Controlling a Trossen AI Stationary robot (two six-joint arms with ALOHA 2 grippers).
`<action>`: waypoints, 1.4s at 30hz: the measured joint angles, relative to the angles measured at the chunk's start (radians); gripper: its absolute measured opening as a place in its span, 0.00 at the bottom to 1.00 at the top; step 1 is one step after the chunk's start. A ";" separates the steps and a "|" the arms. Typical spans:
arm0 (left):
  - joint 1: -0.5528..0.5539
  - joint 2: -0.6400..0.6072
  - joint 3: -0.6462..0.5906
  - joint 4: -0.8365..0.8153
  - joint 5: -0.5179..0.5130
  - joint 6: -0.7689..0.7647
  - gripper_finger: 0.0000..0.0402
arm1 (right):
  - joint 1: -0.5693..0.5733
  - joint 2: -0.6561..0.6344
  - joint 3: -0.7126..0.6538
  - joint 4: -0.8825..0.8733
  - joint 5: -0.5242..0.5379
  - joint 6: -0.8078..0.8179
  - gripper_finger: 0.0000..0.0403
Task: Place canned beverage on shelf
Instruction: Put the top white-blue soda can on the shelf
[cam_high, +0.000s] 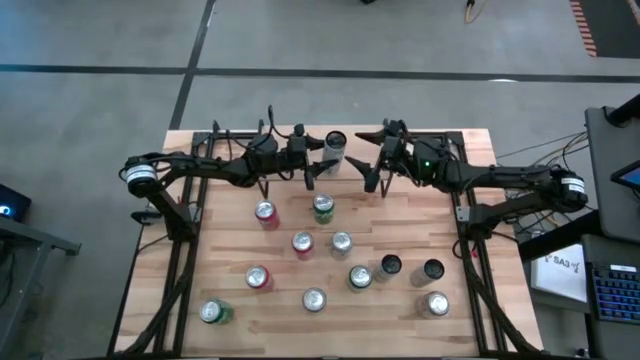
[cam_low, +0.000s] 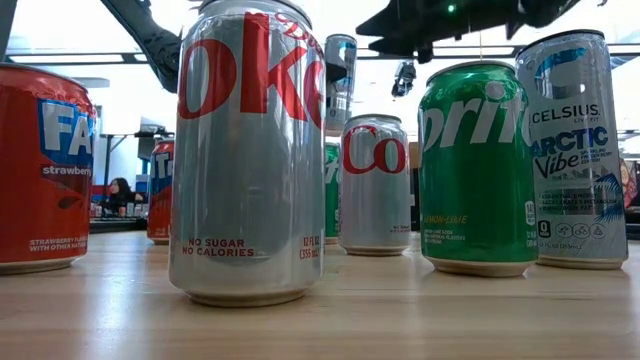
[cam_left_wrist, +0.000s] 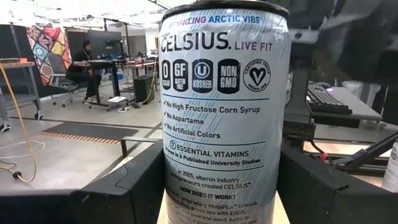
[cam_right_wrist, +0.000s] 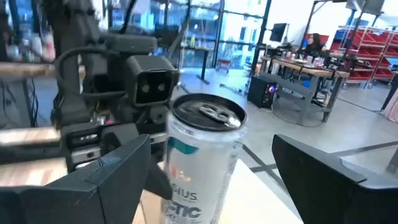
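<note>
High view: the left gripper (cam_high: 318, 163) closes on an upright Celsius can (cam_high: 333, 152) at the far edge of the table (cam_high: 230, 245); the right gripper (cam_high: 377, 168) stands just beside the can with fingers spread and nothing held. The can is held in the air, not standing on the shelf. Loose cans are scattered over the nearer tabletop.

Low view: a Diet Coke can (cam_low: 247, 150), a Sprite can (cam_low: 477, 165) and a second Celsius can (cam_low: 577, 145) stand on the wood; the gripped can (cam_low: 340, 75) shows raised behind them.

Left wrist view: the can's label (cam_left_wrist: 221, 112) fills the gap between both fingers (cam_left_wrist: 134, 186). A seated person (cam_left_wrist: 83, 59) works at a desk beyond.

Right wrist view: open fingers (cam_right_wrist: 102, 171) flank the can's top (cam_right_wrist: 208, 113), apart from it.
</note>
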 joint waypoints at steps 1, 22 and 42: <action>0.000 0.000 0.000 0.005 0.000 -0.004 0.59 | -0.002 0.010 -0.009 0.029 -0.002 0.009 0.80; 0.000 0.000 0.000 0.032 -0.001 -0.021 0.59 | -0.015 0.249 0.115 0.168 0.007 0.026 0.76; 0.021 -0.039 0.000 -0.028 -0.003 -0.048 0.74 | -0.040 0.251 0.106 0.152 0.082 0.042 0.61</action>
